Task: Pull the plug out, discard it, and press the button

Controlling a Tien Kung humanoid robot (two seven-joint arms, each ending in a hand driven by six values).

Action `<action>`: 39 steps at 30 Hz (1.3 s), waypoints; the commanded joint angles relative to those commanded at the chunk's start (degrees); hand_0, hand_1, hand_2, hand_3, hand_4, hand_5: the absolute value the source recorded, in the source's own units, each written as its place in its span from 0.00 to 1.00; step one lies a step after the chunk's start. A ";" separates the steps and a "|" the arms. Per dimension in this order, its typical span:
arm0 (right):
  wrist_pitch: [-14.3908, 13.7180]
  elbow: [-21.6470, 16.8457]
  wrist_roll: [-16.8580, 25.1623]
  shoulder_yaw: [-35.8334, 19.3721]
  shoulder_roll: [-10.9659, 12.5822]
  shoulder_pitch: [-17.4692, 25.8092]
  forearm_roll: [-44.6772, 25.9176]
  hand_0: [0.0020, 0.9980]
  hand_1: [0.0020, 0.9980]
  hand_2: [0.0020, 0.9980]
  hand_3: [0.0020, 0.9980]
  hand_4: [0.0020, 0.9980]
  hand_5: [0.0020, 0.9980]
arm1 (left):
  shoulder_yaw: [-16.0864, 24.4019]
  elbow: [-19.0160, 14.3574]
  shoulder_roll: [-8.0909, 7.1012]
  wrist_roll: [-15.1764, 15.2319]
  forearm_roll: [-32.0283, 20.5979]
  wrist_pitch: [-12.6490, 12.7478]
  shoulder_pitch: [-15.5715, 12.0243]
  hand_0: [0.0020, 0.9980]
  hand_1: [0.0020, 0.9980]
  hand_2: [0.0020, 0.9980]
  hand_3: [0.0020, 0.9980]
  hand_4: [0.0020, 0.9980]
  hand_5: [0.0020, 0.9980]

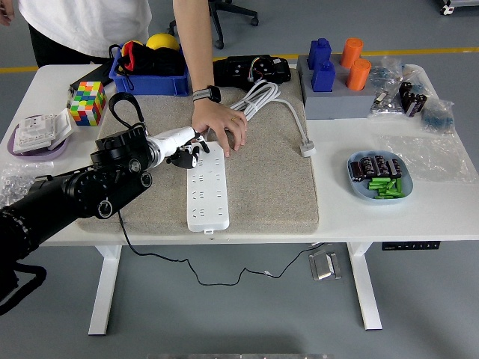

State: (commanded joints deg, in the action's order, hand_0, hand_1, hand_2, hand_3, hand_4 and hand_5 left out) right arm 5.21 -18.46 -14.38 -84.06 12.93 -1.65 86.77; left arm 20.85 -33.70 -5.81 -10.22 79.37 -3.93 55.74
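A white power strip (207, 187) lies lengthwise on the beige mat (269, 179). Its white cable (262, 97) coils at the mat's far side and ends in a loose plug (307, 149) at the mat's right edge. My left hand (187, 152) sits at the strip's far left corner, fingers curled, touching the strip's end. Nothing is held in it. A person's hand (221, 127) presses down on the strip's far end, right beside my fingers. The strip's button is hidden under these hands. My right arm is out of view.
A Rubik's cube (87, 102) and a blue bin (150, 71) stand at the back left. A grey block with blue and orange pieces (337, 78) is at the back right. A blue dish of small parts (378, 177) sits on the right.
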 joint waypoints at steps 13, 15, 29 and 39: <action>0.02 -0.05 0.02 -0.15 -0.09 -0.06 0.00 0.77 0.73 0.72 0.71 0.89 0.66 | -0.53 0.48 -0.07 -0.04 -0.45 -0.04 0.16 0.04 0.00 0.14 0.70 0.03 0.00; 0.05 0.00 0.00 -0.23 -0.10 -0.06 0.06 0.77 0.73 0.72 0.71 0.89 0.66 | -1.30 0.46 0.03 -0.04 -0.92 -0.07 0.04 0.04 0.00 0.14 0.70 0.03 0.00; 0.03 0.02 0.03 -0.63 -0.16 0.04 0.24 0.77 0.73 0.72 0.71 0.89 0.66 | 11.06 -4.82 -1.28 2.21 5.92 1.86 -1.77 0.04 0.00 0.13 0.70 0.03 0.00; -0.03 -0.14 0.05 -1.05 -0.22 0.11 0.43 0.77 0.73 0.72 0.71 0.89 0.66 | 30.88 -17.09 -5.64 4.15 16.84 4.01 -9.22 0.20 0.20 0.30 0.73 0.58 0.00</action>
State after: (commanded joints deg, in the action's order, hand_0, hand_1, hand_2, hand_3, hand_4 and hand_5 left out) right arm 5.18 -18.60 -14.33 -85.11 12.71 -1.55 87.20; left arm 51.73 -50.79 -11.45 -6.07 96.21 0.08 46.53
